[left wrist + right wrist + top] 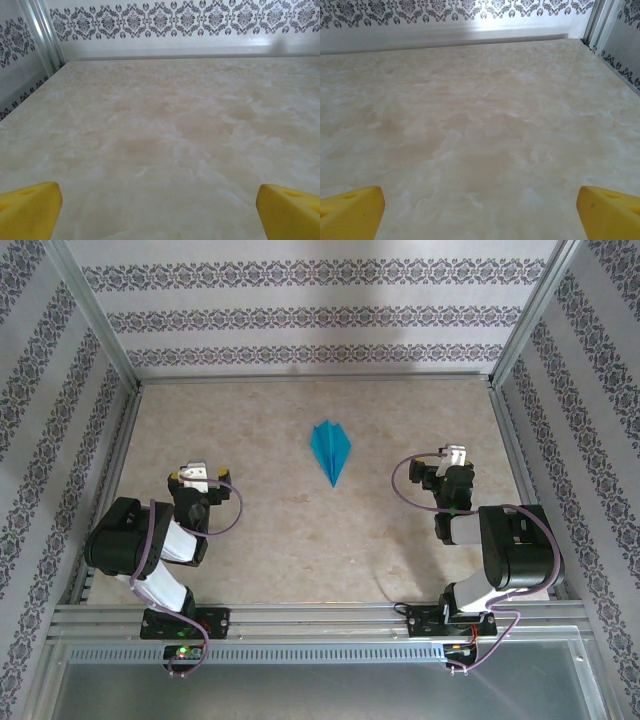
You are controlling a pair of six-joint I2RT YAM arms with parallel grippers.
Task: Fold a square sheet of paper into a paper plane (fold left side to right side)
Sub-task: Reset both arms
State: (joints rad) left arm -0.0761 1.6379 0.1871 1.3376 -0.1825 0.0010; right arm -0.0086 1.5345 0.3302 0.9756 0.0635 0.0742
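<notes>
Top view first: the paper plane (331, 447) is a small teal-blue dart with creased wings. It lies flat on the marbled beige desk (300, 540), roughly mid-desk and a bit toward the far side. Its sharp tip points back toward the arm bases and the wider end faces the back wall (320, 315). The left hand (198, 474) sits well off to its left and the right hand (452, 456) well off to its right. Neither is touching it and both are holding nothing. There's plenty of bare desk all around the plane, and the patterned side walls (45, 420) box the desk in on both sides.

Left wrist view: the left hand (160, 212) is spread wide, with its yellow fingertips (30, 210) at the two bottom corners. Nothing but bare desk sits between them, and open surface runs out to the back wall and a metal corner post (42, 35) at the left.

Right wrist view: same deal. The right hand (480, 212) is spread wide and carries nothing, over bare desk that stretches to the back wall, with the frame corner at the far right.
</notes>
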